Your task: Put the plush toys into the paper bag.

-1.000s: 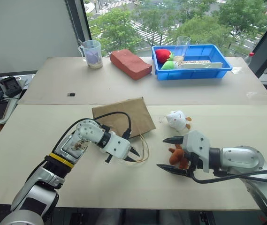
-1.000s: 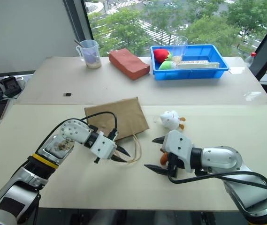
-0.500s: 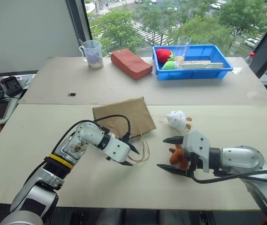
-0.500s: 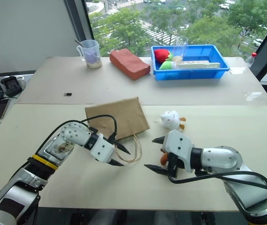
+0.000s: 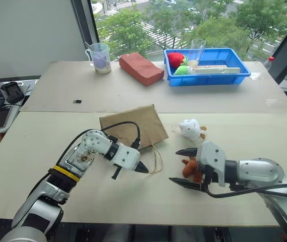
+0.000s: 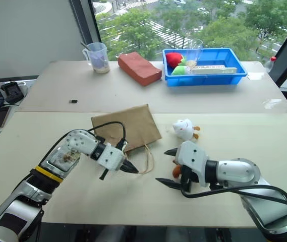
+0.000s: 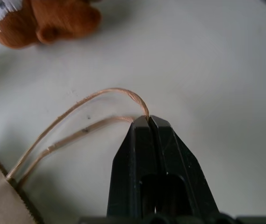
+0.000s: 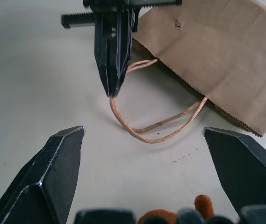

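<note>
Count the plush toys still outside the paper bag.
2. The white plush toy lies on the table right of the flat paper bag; the orange-brown plush toy sits between the open fingers of the right gripper. The bag's inside isn't visible.

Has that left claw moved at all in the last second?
Yes. The left gripper has closed on the paper bag's handle, barely shifting beside the paper bag.

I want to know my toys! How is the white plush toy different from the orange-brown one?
The white plush toy is pale and roundish; the orange-brown plush toy is darker. The white one lies in the open; the orange-brown one sits between the right gripper's open fingers. Both lie on the table, outside the paper bag.
</note>
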